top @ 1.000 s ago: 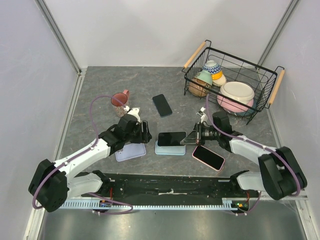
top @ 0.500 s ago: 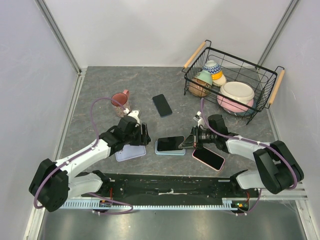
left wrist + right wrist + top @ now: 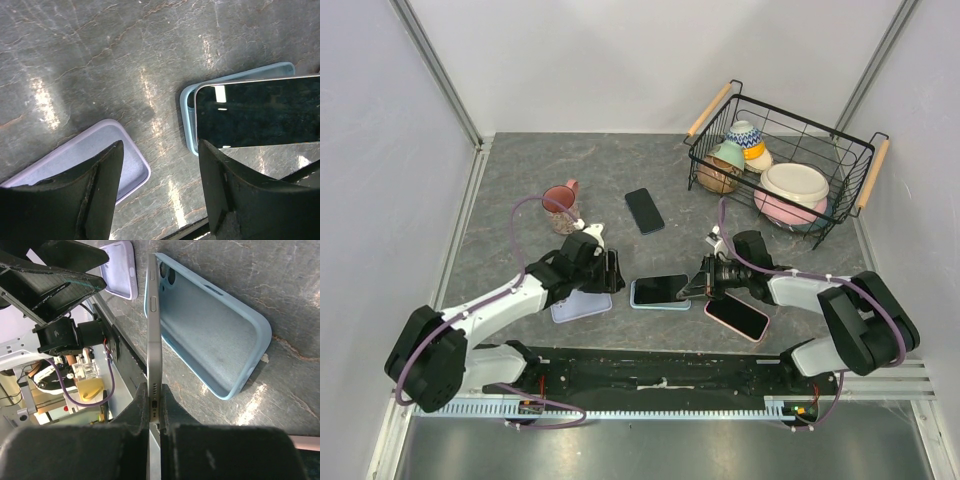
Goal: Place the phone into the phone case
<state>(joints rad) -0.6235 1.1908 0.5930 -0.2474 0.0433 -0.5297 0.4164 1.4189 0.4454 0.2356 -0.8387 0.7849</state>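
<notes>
On grey bench (image 3: pixel 520 180) we grip the phone (image 3: pixel 660 289) in our right pincer (image 3: pixel 700 287), angled over the blue case (image 3: pixel 200 325), not yet pressed in; left pincer (image 3: pixel 160 150) gapes.

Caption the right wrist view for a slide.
Right tool pinches the phone by its end over the blue case.

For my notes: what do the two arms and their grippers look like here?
The left arm and right arm have white links between bulky black joints. A mauve cable loops along each. The jaws are matte black and wedge-shaped, with scuffed edges.
</notes>
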